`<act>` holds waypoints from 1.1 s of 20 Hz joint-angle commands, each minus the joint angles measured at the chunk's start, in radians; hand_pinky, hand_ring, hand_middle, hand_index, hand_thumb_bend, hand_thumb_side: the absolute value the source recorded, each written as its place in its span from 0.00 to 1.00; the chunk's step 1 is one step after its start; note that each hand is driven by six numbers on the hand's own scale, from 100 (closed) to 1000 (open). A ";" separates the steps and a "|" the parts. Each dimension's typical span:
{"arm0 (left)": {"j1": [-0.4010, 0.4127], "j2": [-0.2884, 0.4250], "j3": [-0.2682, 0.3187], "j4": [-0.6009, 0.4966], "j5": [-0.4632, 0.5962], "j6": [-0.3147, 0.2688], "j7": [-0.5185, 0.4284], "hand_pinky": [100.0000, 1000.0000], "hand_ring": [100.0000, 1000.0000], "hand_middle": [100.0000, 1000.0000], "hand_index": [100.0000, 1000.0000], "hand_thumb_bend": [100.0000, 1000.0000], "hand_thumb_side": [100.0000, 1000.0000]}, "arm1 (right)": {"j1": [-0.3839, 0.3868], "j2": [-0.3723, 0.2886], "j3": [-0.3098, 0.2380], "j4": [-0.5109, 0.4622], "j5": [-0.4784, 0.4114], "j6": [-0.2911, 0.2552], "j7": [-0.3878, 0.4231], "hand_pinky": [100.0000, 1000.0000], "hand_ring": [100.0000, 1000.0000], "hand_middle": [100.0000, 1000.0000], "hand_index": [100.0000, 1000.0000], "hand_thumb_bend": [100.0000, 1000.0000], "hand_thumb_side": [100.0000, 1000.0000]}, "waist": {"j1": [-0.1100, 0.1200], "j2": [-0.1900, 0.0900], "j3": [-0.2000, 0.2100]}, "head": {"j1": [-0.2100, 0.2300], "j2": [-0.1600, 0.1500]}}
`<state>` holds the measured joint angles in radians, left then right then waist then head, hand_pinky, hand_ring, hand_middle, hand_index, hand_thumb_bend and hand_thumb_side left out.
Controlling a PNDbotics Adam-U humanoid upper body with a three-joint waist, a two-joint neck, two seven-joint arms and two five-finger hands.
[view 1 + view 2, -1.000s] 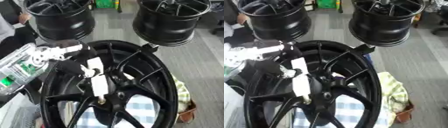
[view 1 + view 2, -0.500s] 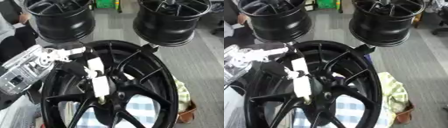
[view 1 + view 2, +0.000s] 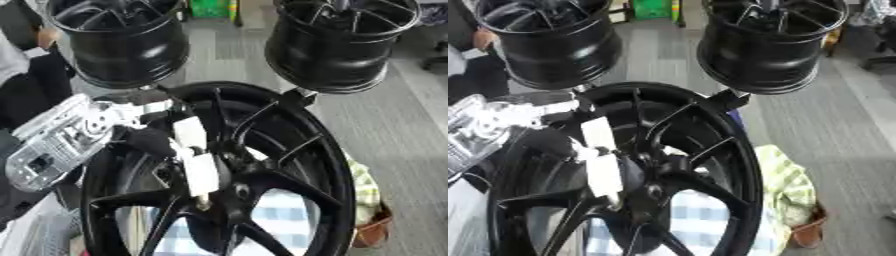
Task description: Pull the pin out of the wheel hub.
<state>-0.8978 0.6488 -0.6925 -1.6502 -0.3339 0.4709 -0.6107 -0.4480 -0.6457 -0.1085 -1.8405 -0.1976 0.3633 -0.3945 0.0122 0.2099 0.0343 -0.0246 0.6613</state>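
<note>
The pin (image 3: 198,162) is a white, blocky piece of two segments, standing near the middle of the wheel hub (image 3: 236,190); its lower end points down at the dark centre of the hub, just left of a small round bolt hole, and whether it still sits in the hub or hangs just clear of it cannot be told; its upper segment leans slightly toward the far left. The wheel hub is a large black spoked rim lying nearly flat, face up, filling the near half of the view, with its spokes fanning out from the centre to the rim.

The left hand (image 3: 144,137) comes in from the left on a silver and white forearm; dark fingers lie at the upper part of the pin, touching it or just beside it, but the pictures do not show whether they are curled round it or merely next to it. The right hand shows in neither view.

Through the lower spokes a blue and white checked cloth (image 3: 280,220) shows beneath the hub; to the right of the rim lies a yellow-green checked cloth (image 3: 785,187), and near it at the lower right a brown pot-like thing (image 3: 808,231). Beyond the hub two more black wheels stand on the far side, one on the left (image 3: 118,40) and one on the right (image 3: 341,42), open faces turned up; between and around them runs a grey floor (image 3: 824,125).
</note>
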 commanded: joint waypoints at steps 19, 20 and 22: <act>-0.012 0.024 0.026 -0.057 0.057 0.019 0.012 0.61 0.49 0.30 0.56 0.00 0.06 | -0.003 -0.009 -0.019 -0.013 -0.007 -0.006 -0.015 0.76 0.61 0.50 0.68 0.33 0.28 | 0.002 -0.020 0.001 | 0.002 -0.011; -0.012 0.028 0.033 -0.070 0.062 0.019 0.013 0.61 0.47 0.27 0.54 0.00 0.03 | -0.003 -0.009 -0.019 -0.013 -0.006 -0.006 -0.016 0.76 0.61 0.50 0.68 0.33 0.28 | 0.002 -0.021 0.002 | 0.001 -0.011; -0.012 0.039 0.050 -0.101 0.067 0.018 0.013 0.61 0.46 0.24 0.51 0.00 0.04 | -0.003 -0.009 -0.019 -0.013 -0.004 -0.006 -0.017 0.76 0.61 0.50 0.68 0.33 0.28 | 0.003 -0.022 0.004 | 0.000 -0.010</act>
<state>-0.8965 0.6600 -0.6685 -1.7211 -0.2780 0.4856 -0.5971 -0.4395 -0.6357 -0.1167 -1.8405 -0.2019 0.3559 -0.4054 0.0167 0.2089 0.0374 -0.0249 0.6581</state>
